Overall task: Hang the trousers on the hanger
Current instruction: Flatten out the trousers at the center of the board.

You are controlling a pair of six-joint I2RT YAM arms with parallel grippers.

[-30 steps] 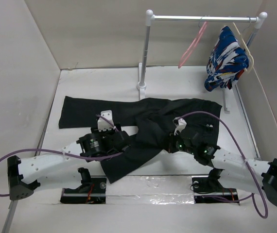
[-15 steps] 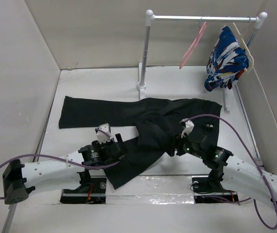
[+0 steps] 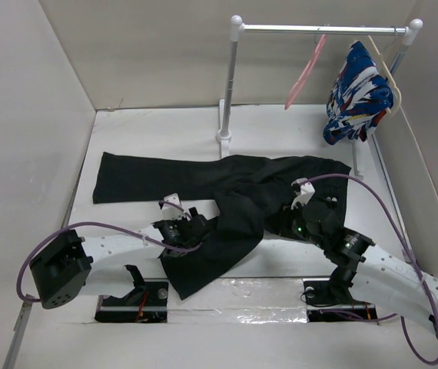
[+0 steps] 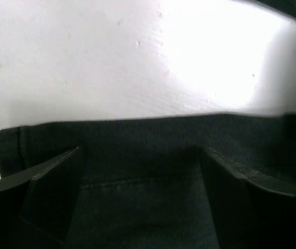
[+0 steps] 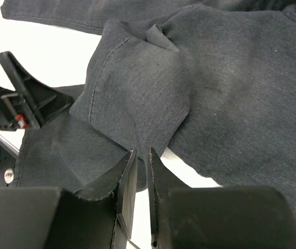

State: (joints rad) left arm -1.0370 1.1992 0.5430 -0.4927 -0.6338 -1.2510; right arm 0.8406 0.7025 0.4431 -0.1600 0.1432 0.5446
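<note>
Top external view: the left claw (image 3: pixel 187 231) has shifted toward the right claw (image 5: pixel 140 154) in the last second. Its fingers (image 4: pixel 49 199) stand wide apart astride the stitched hem of the soft, matte black fabric trousers (image 3: pixel 157 178), gripping nothing. The right claw is closed to a slit on a creased fold. Treat this as pre-lift: the thin pink triangular hanger (image 3: pixel 305 73) hangs well beyond both claws.

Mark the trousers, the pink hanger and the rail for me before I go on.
trousers (image 3: pixel 150 178): top view, on the flat leg stretched to the left.
hanger (image 3: pixel 308 68): top view, on its pink arm below the hook.
rail (image 3: pixel 280 28): top view, on the horizontal bar, left of the hanger.
</note>
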